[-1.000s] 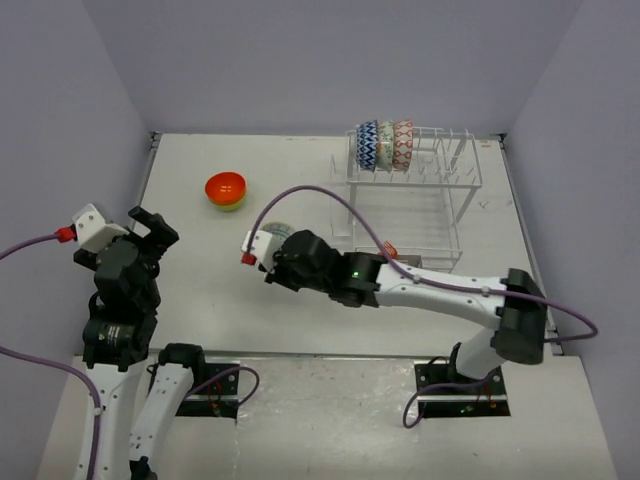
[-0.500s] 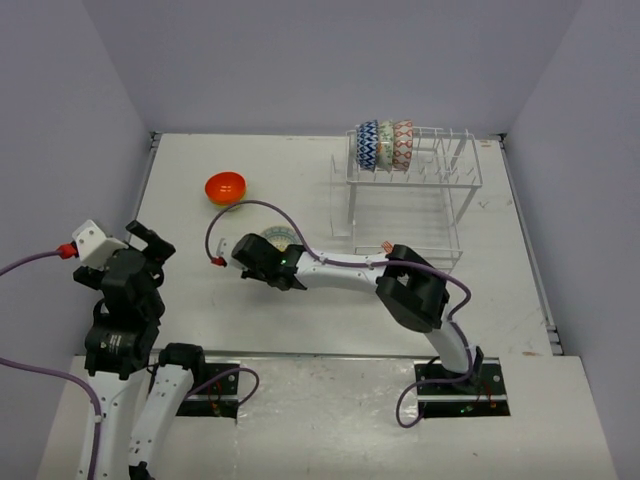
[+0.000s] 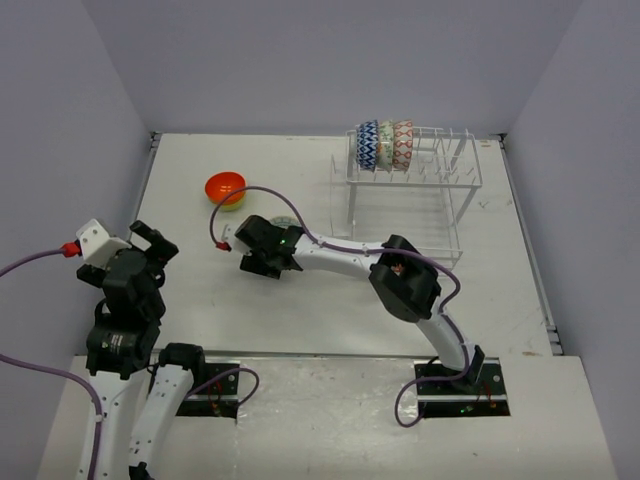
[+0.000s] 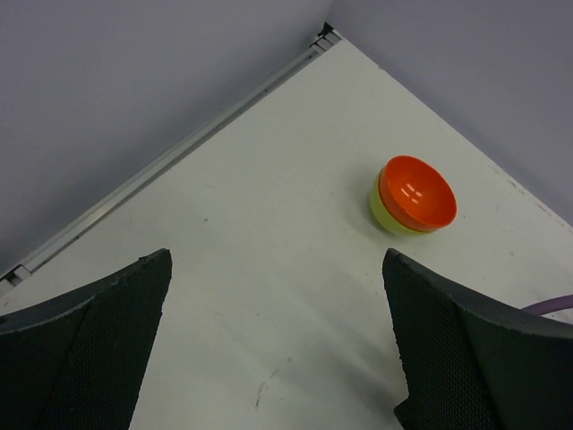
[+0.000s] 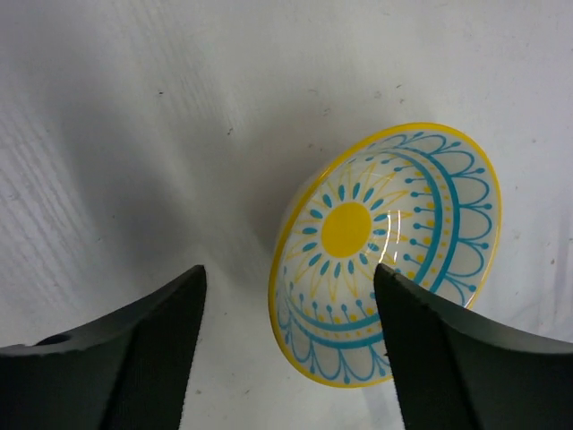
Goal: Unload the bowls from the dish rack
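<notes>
A pale yellow bowl [image 5: 385,255] with a blue and yellow pattern rests tilted on the table. My right gripper [image 5: 286,278] stands open over its near rim and grips nothing. In the top view the right gripper [image 3: 265,250] hides most of this bowl [image 3: 285,224]. An orange bowl [image 3: 226,187] sits nested in a lime-green bowl [image 4: 387,213] at the back left. On the top row of the white dish rack [image 3: 440,165] stand the blue zigzag bowl [image 3: 367,145], the green-white bowl [image 3: 385,145] and the red-pink bowl [image 3: 403,145]. At the left, my left gripper [image 4: 277,269] is open and empty.
The rack's lower tier [image 3: 405,225] stands behind the right arm's elbow [image 3: 400,275]. A purple cable [image 3: 250,190] arches from the right wrist toward the orange bowl. Grey walls enclose the table on the left, back and right.
The right arm reached down to the pale yellow bowl on the table, and its empty jaws opened. The left gripper shifted only slightly.
</notes>
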